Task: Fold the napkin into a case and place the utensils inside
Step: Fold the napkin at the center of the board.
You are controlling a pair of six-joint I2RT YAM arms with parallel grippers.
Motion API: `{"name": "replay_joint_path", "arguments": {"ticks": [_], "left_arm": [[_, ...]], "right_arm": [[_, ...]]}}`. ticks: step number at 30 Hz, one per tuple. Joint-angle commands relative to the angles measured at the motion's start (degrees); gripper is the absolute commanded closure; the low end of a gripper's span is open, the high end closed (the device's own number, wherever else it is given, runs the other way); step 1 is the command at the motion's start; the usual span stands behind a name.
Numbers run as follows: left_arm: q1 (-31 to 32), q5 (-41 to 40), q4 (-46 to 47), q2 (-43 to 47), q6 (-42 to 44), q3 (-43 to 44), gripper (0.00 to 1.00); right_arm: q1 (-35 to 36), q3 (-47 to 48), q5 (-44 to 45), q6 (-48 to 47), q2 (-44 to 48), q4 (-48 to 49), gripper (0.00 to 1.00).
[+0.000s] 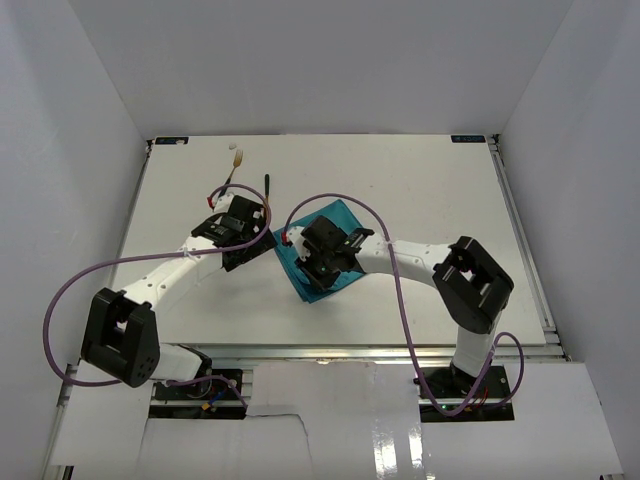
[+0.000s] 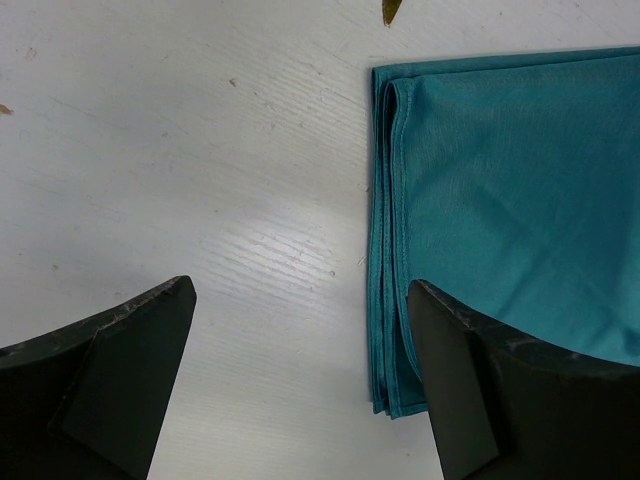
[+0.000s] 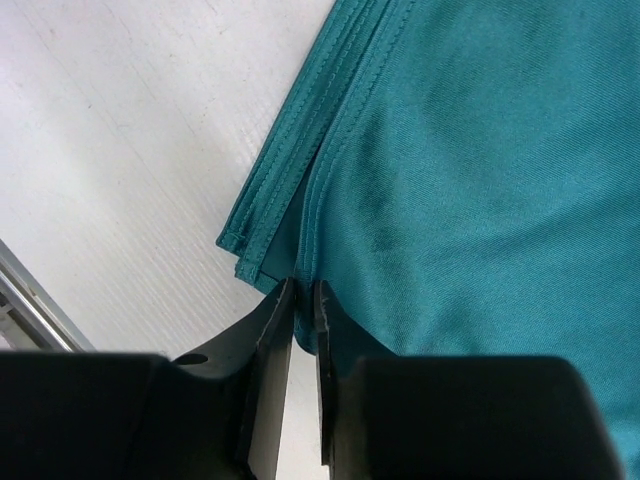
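Observation:
The teal napkin (image 1: 338, 220) lies folded in several layers at the table's middle. My right gripper (image 1: 320, 262) is over it, and in the right wrist view it (image 3: 303, 292) is shut on the edge of the napkin's top layers (image 3: 470, 170) near a corner. My left gripper (image 1: 250, 228) is open just left of the napkin; in the left wrist view it (image 2: 300, 300) straddles the napkin's stacked edge (image 2: 385, 250), with one finger over the cloth (image 2: 520, 170). The fork (image 1: 232, 168) and the knife (image 1: 267, 190) lie behind the left gripper. A yellowish knife tip (image 2: 391, 10) shows at the top edge.
White walls enclose the table on three sides. The table's right edge has a metal rail (image 1: 520, 240). Purple cables (image 1: 70, 290) loop off both arms. Bare table lies to the right of the napkin and at the back.

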State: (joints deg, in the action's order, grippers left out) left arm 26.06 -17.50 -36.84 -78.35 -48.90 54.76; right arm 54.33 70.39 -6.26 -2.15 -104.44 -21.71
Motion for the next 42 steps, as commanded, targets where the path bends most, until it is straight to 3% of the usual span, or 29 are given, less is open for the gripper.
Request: {"name": "replay_joint_path", "arguments": {"ticks": [1,5,11,21,42], "left_arm": [[0.3,0.0,0.8,0.4,0.5,1.8,0.02],[0.3,-0.1,0.7,0.5,0.6,1.7,0.02],[0.3,0.3,0.9,0.2,0.5,1.7,0.02],[0.3,3.1,4.0,-1.6,2.8,3.7,0.02],[0.3,8.6,9.9,-13.3,9.3,15.0,0.02]], "right_arm": [[-0.2,1.5,-1.6,0.0,-0.5,-1.0,0.84],[-0.2,1.2,-1.3,0.0,-0.8,-0.8,0.92],[-1.7,3.3,2.4,1.3,-0.3,-0.7,0.92],[-8.9,8.2,1.4,-1.4,-1.5,-1.1,0.92],[-21.4,29.4,-2.1,-2.7,-16.4,-5.6,0.92]]}}
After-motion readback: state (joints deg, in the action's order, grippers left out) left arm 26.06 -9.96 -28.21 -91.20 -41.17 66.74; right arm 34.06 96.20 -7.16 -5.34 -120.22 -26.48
